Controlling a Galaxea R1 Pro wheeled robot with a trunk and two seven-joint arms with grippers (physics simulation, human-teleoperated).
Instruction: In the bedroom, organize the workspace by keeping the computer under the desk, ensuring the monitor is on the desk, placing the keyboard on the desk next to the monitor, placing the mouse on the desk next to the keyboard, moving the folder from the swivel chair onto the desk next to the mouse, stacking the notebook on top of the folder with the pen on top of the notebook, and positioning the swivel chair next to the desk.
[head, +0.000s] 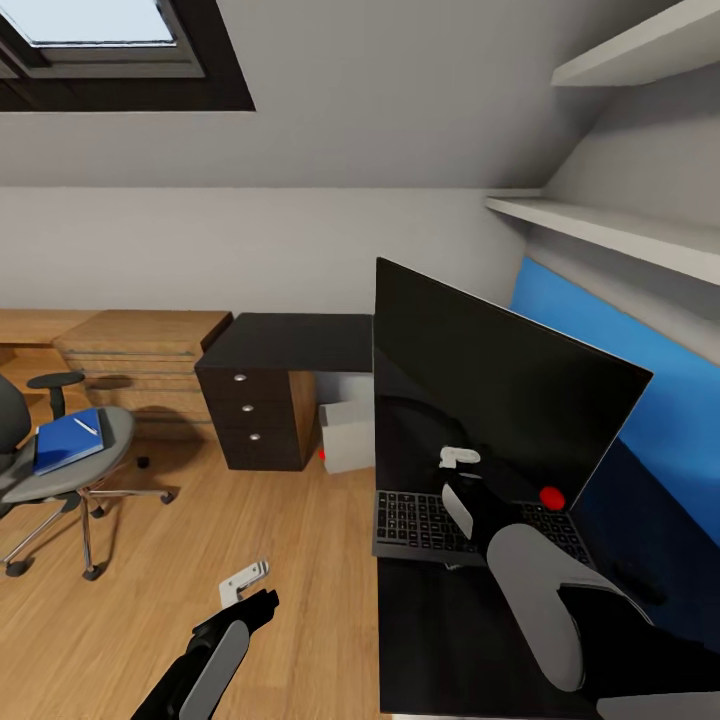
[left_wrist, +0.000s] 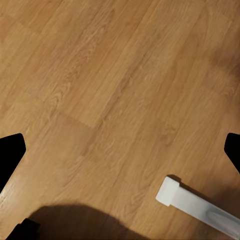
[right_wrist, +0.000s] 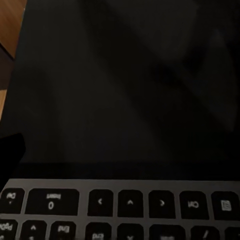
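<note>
The wood floor (head: 270, 530) lies open between the chair (head: 60, 470) and the desk (head: 470, 640), and the left gripper (head: 245, 585) hangs over it with bare boards below; a white desk leg (left_wrist: 200, 210) stands near it. On the desk, the monitor (head: 490, 390) rises as a wall just behind the keyboard (head: 420, 520), leaving only a narrow strip of desktop between them. The right gripper (head: 460, 480) sits over the keyboard, close to the screen. The near desktop is bare. Under the far desk, the computer (head: 345, 435) fills the gap beside the drawers (head: 255, 410).
</note>
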